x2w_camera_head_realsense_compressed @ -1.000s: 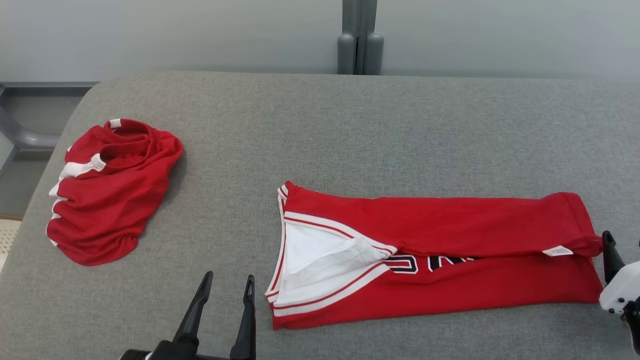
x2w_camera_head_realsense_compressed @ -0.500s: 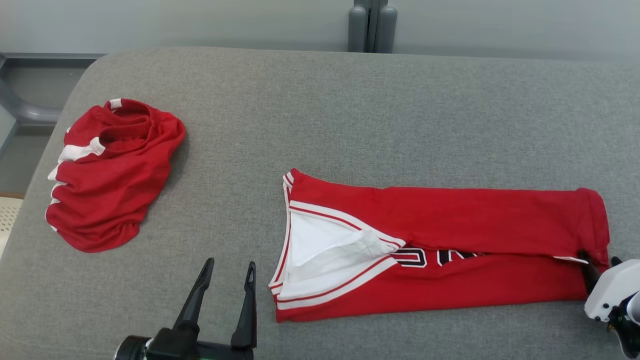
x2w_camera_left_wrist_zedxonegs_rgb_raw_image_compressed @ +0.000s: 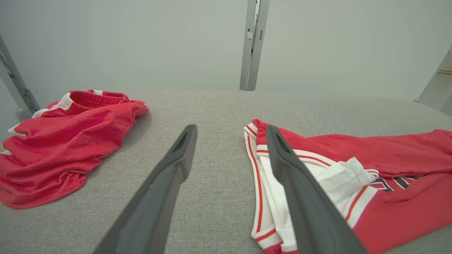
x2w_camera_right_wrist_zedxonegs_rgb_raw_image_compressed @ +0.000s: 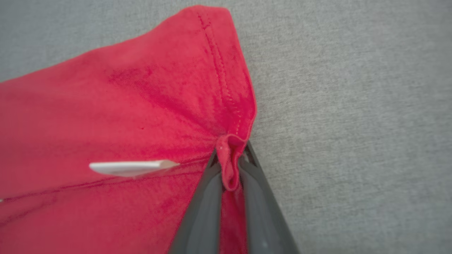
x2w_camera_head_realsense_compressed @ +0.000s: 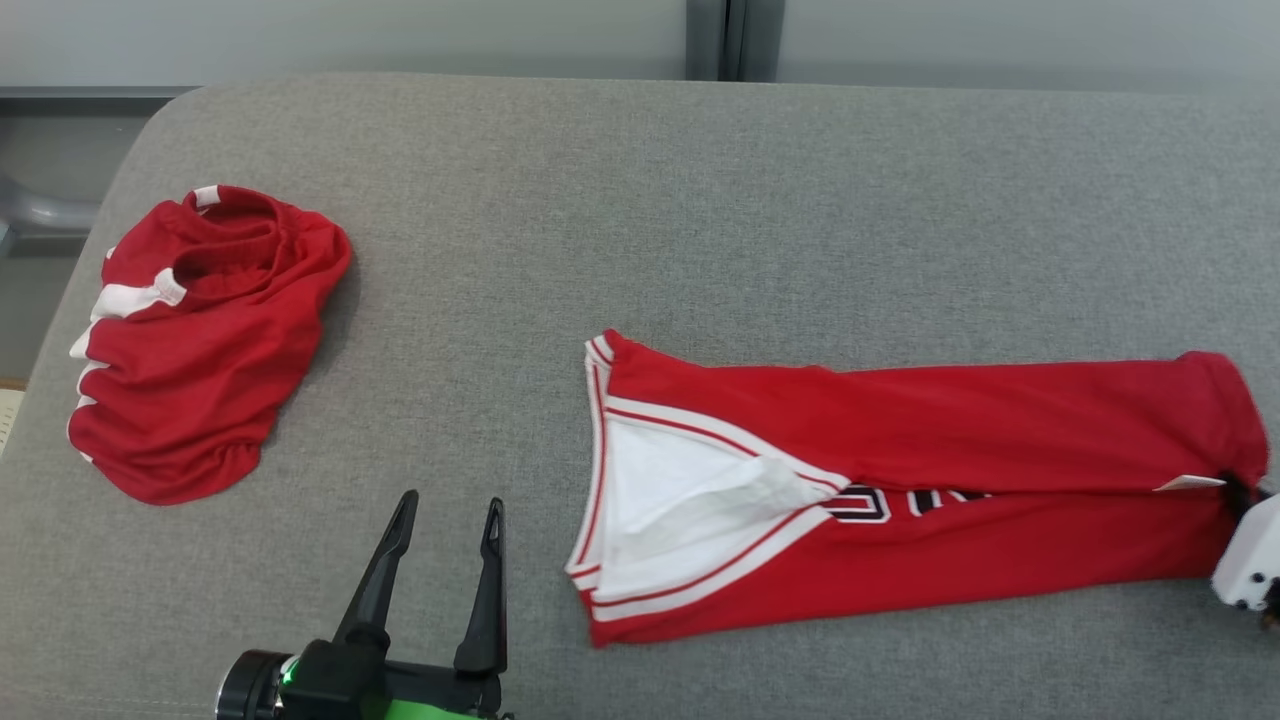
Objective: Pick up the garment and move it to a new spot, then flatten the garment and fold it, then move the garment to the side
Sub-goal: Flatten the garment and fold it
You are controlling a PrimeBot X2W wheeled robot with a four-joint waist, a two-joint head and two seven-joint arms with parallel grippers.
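on the left side of the grey desk [x2w_camera_head_realsense_compressed: 700,200] there is a pair of red shorts [x2w_camera_head_realsense_compressed: 200,340] with white stripes. they lie in a soft, bunched-up heap near the desk's left edge.

next comes the left gripper [x2w_camera_head_realsense_compressed: 449,502], low in the head view. it floats over bare desk between the shorts and the garment. its two dark fingers [x2w_camera_head_realsense_compressed: 378,590] stand wide apart and it holds nothing. in the left wrist view the left gripper [x2w_camera_left_wrist_zedxonegs_rgb_raw_image_compressed: 230,130] points across the desk, with the shorts [x2w_camera_left_wrist_zedxonegs_rgb_raw_image_compressed: 63,141] on one side and the garment [x2w_camera_left_wrist_zedxonegs_rgb_raw_image_compressed: 388,155] on the other.

to the right of it lies the garment [x2w_camera_head_realsense_compressed: 950,430], a red top with white and red trim. it is folded into a long strip that runs to the right side of the desk. its neck end is nearest the left gripper, and the white inside shows there. some dark letters peek out along the middle fold. a small white label [x2w_camera_head_realsense_compressed: 1190,483] sticks out near the far right end.

at that right end is the right gripper [x2w_camera_head_realsense_compressed: 1240,490]. in the right wrist view the right gripper [x2w_camera_right_wrist_zedxonegs_rgb_raw_image_compressed: 231,158] is squeezed tight on a little fold of the garment's [x2w_camera_right_wrist_zedxonegs_rgb_raw_image_compressed: 123,106] red hem. the fold pokes up between the finger tips, just beside the label [x2w_camera_right_wrist_zedxonegs_rgb_raw_image_compressed: 130,167].
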